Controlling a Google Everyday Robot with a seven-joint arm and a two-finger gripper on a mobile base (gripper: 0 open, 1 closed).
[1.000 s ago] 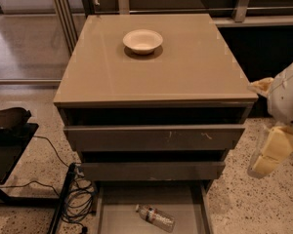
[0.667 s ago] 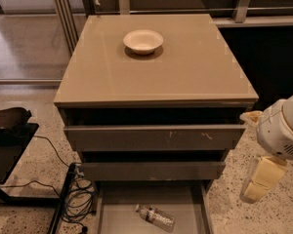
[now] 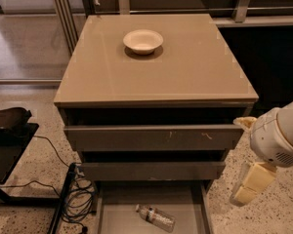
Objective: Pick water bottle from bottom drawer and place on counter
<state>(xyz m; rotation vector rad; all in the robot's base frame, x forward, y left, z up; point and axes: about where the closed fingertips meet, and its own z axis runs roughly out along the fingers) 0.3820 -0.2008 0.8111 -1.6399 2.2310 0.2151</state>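
The cream gripper (image 3: 249,184), fully open, is right of the grey bottom drawer (image 3: 103,212); its wall may be struck before the clear plastic water bottle (image 3: 155,217) is reached.

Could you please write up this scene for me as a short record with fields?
water bottle: lying on its side in the open drawer, not held
bottom drawer: pulled out, the bottle on its floor
counter: holds a white bowl towards the back
gripper: right of the cabinet, outside the drawer, apart from the bottle
floor: cables left of the cabinet
task stage: bottle not yet picked up
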